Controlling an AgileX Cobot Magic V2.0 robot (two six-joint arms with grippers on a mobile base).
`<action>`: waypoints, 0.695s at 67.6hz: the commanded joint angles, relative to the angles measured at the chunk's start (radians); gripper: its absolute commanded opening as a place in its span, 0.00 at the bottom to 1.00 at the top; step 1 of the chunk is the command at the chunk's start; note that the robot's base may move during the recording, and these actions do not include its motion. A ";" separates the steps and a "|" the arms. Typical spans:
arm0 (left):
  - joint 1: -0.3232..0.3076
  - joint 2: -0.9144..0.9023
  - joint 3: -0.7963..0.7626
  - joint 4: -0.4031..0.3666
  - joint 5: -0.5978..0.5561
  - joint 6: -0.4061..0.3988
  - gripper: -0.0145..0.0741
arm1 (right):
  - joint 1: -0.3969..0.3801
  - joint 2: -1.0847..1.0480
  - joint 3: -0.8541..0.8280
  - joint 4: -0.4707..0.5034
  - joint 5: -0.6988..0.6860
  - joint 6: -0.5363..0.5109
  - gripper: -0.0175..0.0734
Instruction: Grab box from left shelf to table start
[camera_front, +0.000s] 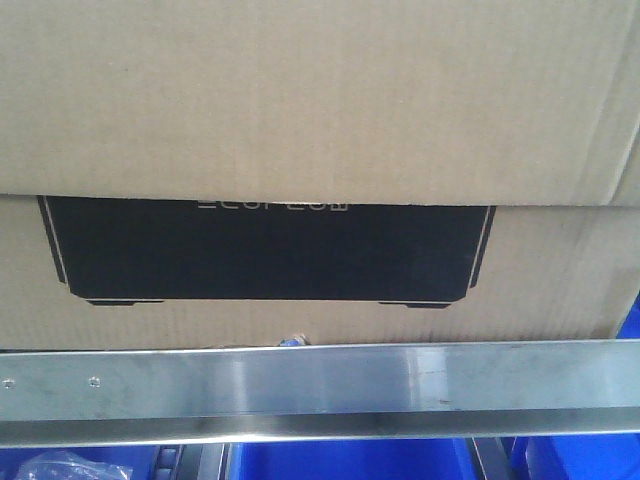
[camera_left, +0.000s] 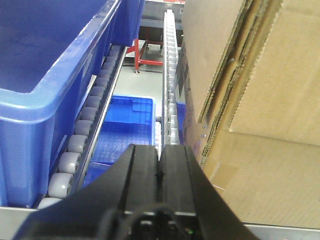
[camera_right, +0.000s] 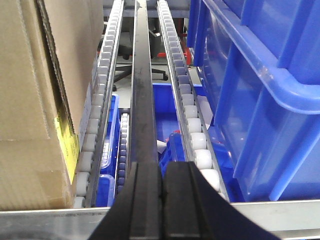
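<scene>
The brown cardboard box (camera_front: 300, 120) fills the front view, its black printed panel (camera_front: 265, 250) just above the shelf's brushed-steel rail (camera_front: 320, 385). In the left wrist view the box (camera_left: 260, 100) stands on the roller track (camera_left: 171, 80) to the right of my left gripper (camera_left: 160, 150), which is shut and empty beside the box's corner. In the right wrist view the box (camera_right: 35, 100) stands to the left of my right gripper (camera_right: 162, 167), which is shut and empty above the steel rail (camera_right: 280, 212). The table is out of view.
Blue plastic bins flank the box: one at the left of the left wrist view (camera_left: 45, 70), one at the right of the right wrist view (camera_right: 260, 90). More blue bins sit on the level below (camera_left: 125, 130). White rollers (camera_right: 197, 140) run beside a dark centre bar (camera_right: 142, 90).
</scene>
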 joint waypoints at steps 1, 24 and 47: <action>-0.001 -0.015 -0.004 0.000 -0.095 0.001 0.06 | -0.006 -0.008 0.000 -0.003 -0.093 0.000 0.25; -0.001 -0.015 -0.004 0.000 -0.095 0.001 0.06 | -0.006 -0.008 0.000 -0.003 -0.093 0.000 0.25; -0.003 -0.015 -0.004 -0.095 -0.207 0.001 0.06 | -0.006 -0.008 0.000 -0.003 -0.123 0.000 0.25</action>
